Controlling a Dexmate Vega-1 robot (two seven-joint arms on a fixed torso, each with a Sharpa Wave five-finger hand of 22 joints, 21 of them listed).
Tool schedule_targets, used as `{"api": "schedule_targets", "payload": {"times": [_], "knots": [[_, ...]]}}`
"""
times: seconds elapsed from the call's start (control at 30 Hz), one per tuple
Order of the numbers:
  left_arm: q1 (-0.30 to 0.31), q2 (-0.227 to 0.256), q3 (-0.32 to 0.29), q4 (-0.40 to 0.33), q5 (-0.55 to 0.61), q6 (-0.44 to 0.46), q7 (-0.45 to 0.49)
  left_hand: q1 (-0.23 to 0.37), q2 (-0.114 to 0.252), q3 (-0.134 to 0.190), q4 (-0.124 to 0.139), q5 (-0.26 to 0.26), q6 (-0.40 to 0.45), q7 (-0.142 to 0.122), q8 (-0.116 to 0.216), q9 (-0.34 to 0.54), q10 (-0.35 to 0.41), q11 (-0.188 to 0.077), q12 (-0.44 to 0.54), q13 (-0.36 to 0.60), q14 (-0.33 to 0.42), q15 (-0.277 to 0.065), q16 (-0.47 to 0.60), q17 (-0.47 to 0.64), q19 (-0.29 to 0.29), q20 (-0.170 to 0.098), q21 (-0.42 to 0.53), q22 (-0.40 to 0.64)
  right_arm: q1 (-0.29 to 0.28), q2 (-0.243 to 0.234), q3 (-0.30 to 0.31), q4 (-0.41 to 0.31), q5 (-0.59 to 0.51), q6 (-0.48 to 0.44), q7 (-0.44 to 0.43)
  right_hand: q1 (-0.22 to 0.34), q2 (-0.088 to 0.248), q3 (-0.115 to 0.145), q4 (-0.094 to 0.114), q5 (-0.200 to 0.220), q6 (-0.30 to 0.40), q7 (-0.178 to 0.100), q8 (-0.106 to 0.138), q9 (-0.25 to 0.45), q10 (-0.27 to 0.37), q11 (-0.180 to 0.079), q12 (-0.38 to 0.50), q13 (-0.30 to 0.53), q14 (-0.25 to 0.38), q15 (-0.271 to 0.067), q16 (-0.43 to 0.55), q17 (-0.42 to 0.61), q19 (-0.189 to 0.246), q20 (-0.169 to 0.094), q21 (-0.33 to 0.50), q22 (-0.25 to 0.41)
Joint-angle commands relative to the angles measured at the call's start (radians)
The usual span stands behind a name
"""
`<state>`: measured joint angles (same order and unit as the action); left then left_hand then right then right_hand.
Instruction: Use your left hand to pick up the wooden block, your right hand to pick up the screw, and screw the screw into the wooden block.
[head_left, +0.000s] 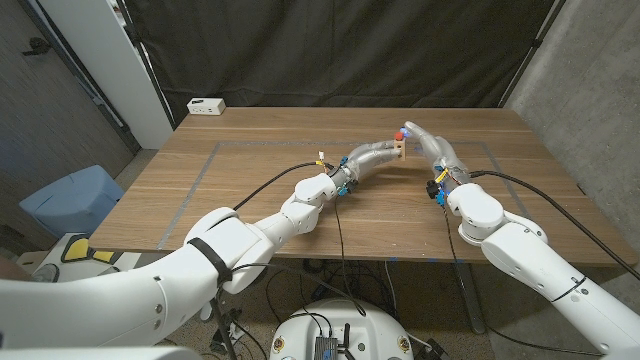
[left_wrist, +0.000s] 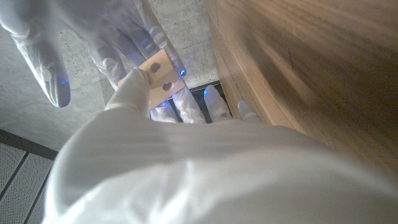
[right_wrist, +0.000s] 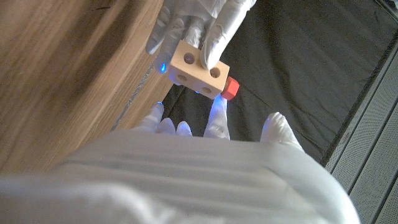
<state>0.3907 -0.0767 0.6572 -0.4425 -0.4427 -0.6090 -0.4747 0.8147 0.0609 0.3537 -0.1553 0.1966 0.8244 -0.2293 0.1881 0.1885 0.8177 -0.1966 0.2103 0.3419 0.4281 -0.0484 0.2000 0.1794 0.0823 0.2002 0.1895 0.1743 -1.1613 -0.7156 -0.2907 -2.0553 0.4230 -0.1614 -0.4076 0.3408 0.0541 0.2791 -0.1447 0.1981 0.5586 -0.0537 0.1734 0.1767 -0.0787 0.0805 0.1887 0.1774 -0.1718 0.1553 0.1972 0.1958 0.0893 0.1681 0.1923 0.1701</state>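
No readable writing or labels anywhere; the small white box (head_left: 206, 105) at the table's far left corner has dark marks too small to read. Just beside the table on the left: a pale blue rounded bin (head_left: 66, 201). The table (head_left: 250, 215) is wood-grain plank with a thin taped rectangle outlined on it.

Your left hand (head_left: 372, 160), in a glossy white glove, is raised mid-table and pinches the wooden block (head_left: 400, 150). In the right wrist view, fingertips (right_wrist: 214, 43) clamp the block (right_wrist: 199, 67) from one side: light wood, rectangular, round holes in its faces.

The screw (right_wrist: 231, 88) has a red faceted head, looks plastic, and sits against the block's end; thread not visible, so you can't tell how deep it is. In the head view its head (head_left: 403, 132) is just above the block.

Your right hand (head_left: 432, 152), also gloved, is at the block's right side with fingers reaching to the screw. They aren't pinching it.
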Motion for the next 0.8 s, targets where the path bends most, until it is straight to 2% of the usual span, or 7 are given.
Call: {"api": "schedule_targets", "payload": {"times": [0.03,0.3,0.8], "knots": [[0.030,0.022,0.006,-0.058,-0.001,0.008,0.015,-0.001,0.003,0.006,0.003,0.004,0.029,0.006,0.008,0.004,0.006,-0.004,0.006,0.002,0.002,-0.029,0.003,0.001,-0.001,0.005,0.007,0.004,-0.008,-0.010,-0.004,-0.010,0.000,0.006,0.000,-0.002,0.000,0.003,0.001,-0.001,-0.001,-0.003,0.005,0.000,-0.011,0.003,-0.002,0.003,-0.008,0.004,0.004,0.001,-0.002,0.005,-0.001,0.001],[0.029,0.022,0.010,-0.059,-0.002,0.011,0.016,-0.002,0.004,0.007,0.003,0.004,0.030,0.006,0.008,0.004,0.006,-0.007,0.006,0.002,0.002,-0.029,0.003,0.001,-0.001,0.005,0.007,0.004,-0.023,-0.018,-0.001,-0.026,-0.004,0.006,-0.005,-0.002,0.001,0.003,0.001,-0.001,0.001,-0.004,0.006,0.000,-0.011,0.002,-0.001,0.003,-0.008,0.004,0.004,0.001,-0.003,0.006,-0.002,0.001],[0.001,-0.004,0.006,0.007,-0.008,0.003,0.003,-0.004,0.003,0.007,0.004,0.003,0.028,0.006,0.007,0.004,0.006,-0.004,0.006,0.002,0.003,-0.027,0.003,0.001,-0.001,0.005,0.007,0.004,-0.033,-0.027,0.001,-0.048,-0.005,-0.014,-0.010,-0.003,0.001,0.003,0.001,-0.001,0.004,-0.003,0.009,0.000,-0.011,0.002,0.000,0.003,-0.010,0.004,0.004,0.001,-0.005,0.006,-0.003,0.001]]}}
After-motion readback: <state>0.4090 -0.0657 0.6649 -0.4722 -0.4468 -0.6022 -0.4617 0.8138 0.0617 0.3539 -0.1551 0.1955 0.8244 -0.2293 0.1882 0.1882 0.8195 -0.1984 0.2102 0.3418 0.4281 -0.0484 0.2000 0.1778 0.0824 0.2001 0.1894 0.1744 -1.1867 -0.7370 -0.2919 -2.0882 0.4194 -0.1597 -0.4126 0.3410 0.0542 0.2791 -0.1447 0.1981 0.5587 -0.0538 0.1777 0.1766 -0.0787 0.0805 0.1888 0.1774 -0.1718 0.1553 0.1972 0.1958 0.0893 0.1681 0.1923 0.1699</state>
